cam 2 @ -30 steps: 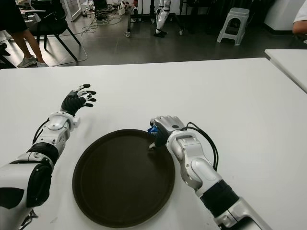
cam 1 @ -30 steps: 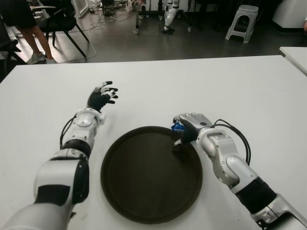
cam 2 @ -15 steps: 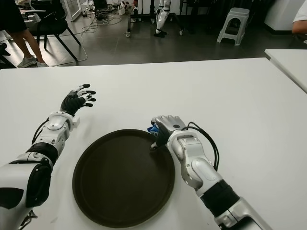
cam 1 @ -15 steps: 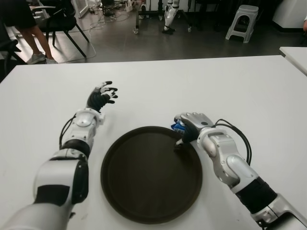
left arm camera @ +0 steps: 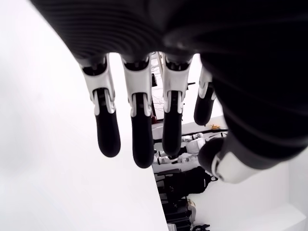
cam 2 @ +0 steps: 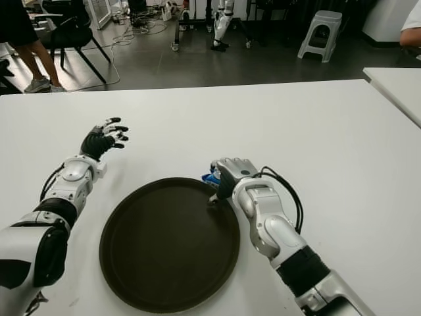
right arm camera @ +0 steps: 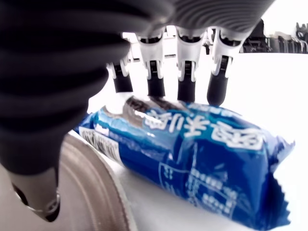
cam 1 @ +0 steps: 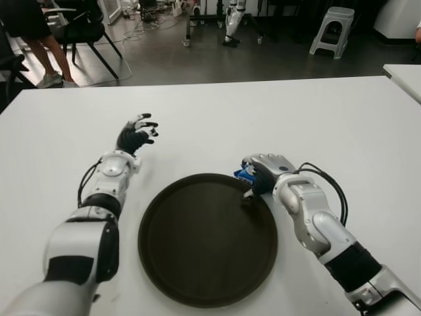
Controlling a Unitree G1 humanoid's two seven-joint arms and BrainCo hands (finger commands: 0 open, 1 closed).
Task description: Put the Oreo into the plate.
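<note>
Right robot hand (cam 1: 262, 172) sits at the far right edge of the dark round plate (cam 1: 197, 263), palm down over a blue Oreo packet (cam 1: 245, 175), and only a sliver of blue wrapper peeks out from under it in the eye views. In the right wrist view the Oreo packet (right arm camera: 192, 159) lies on the white counter (cam 1: 316, 125) just beside the plate's rim (right arm camera: 91, 192), outside the plate and not inside it. The four fingers (right arm camera: 185, 86) reach past the packet's far side with their tips down near it, and the thumb (right arm camera: 33, 192) comes down on the near side over the rim, so the hand is cupped around the packet; whether the fingers actually press on the wrapper cannot be told. Over on the other side, the left robot hand (cam 1: 135, 133) shows above the counter, beyond and to the left of the plate, well apart from it, fingers (left arm camera: 137, 130) loosely spread and holding nothing.
</note>
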